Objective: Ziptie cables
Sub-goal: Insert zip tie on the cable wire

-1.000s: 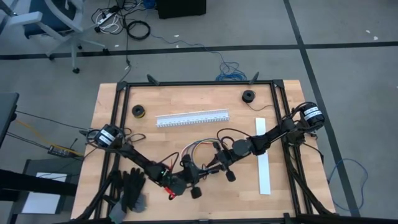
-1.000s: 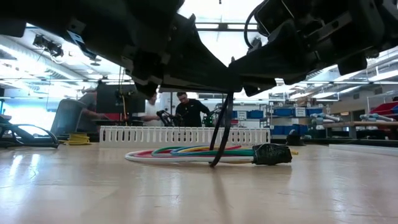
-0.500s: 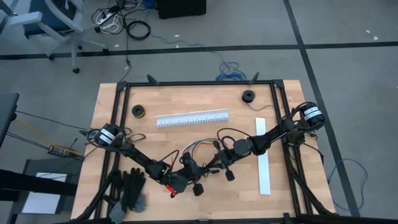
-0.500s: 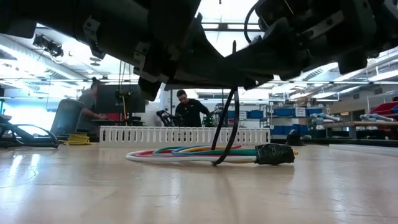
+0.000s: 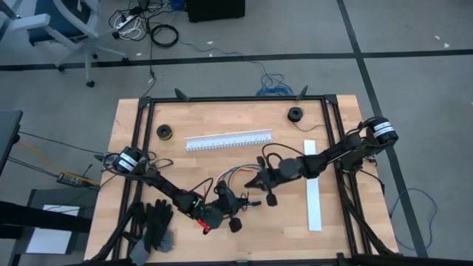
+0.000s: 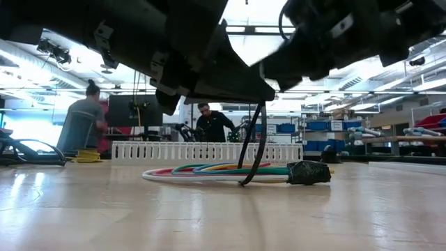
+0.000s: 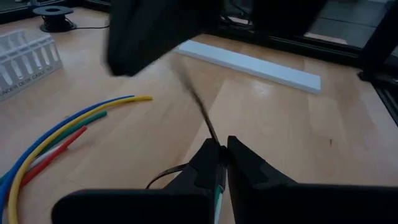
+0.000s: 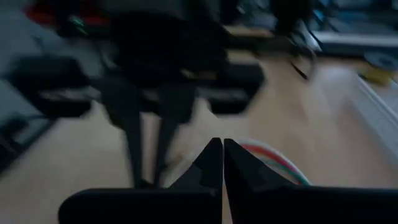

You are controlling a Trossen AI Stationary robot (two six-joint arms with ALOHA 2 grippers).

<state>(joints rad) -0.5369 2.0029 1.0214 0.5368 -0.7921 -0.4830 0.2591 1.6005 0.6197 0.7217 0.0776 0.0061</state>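
A: Nearest the table's front edge, the left gripper (image 5: 225, 203) hovers low over the wood with its fingers pinched tight on a thin black zip tie (image 7: 200, 111). You can see the strap running up out of the fingertips in the left wrist view.

B: And the right gripper (image 5: 255, 179)?

A: Just beyond it, toward the middle, fingers pressed together. I can't make out anything held between them.

B: Where are the cables (image 6: 216, 169)?

A: Flat on the table under and between the two grippers: red, green, blue, yellow and white strands curving together, the small dark plug (image 6: 307, 172) at one end. From the low camera the black strap loops down to touch the table at the bundle.

B: So how far along?

A: Early to midway, I'd judge. The strap looks looped at the bundle, but its tail isn't drawn tight; the free ends fan apart. Cinching remains.

B: Farther back?

A: The white slotted channel (image 5: 228, 140), untouched.
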